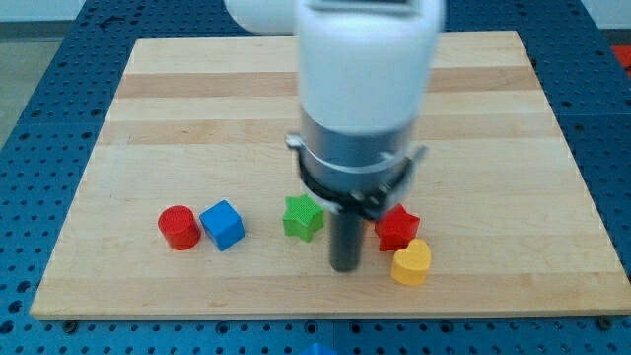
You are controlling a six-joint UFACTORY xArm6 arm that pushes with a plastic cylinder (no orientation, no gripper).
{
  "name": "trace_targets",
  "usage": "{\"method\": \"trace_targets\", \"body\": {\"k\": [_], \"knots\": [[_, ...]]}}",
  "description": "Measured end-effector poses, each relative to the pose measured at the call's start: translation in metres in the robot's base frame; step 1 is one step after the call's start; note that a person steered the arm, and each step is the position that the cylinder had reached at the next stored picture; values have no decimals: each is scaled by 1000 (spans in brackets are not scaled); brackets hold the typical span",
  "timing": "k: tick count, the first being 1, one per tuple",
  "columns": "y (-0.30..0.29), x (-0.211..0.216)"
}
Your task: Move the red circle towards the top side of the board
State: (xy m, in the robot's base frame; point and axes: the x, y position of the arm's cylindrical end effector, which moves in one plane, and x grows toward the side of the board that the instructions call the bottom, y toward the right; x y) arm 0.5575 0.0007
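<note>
My tip (343, 266) is being held between the green star (303, 217) and red star (396, 228), beside the yellow heart (411, 263). The red circle (178, 227) is being touched by the blue cube (222, 225). No claw is being carried.

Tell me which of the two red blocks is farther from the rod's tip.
The red circle, at the view's far left beside the blue cube. The red star sits right next to my tip.

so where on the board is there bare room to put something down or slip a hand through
Bare wood runs across the wooden board above the row of blocks, on both sides of the arm, and along the view's right edge. It is crowded low down: red cylinder beside blue cube, then green star, my tip, red star and yellow heart-shaped block.
</note>
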Motion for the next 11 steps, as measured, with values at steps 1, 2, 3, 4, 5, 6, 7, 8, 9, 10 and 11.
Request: {"method": "trace_targets", "body": {"k": [1,2,3,4,5,6,7,8,9,10,11], "knots": [[-28,-68],[-30,-68],[-27,-56],[-1,16],[-6,61],[-16,61],[-66,61],[-117,61],[-167,60],[-179,36],[-154,-17]]}}
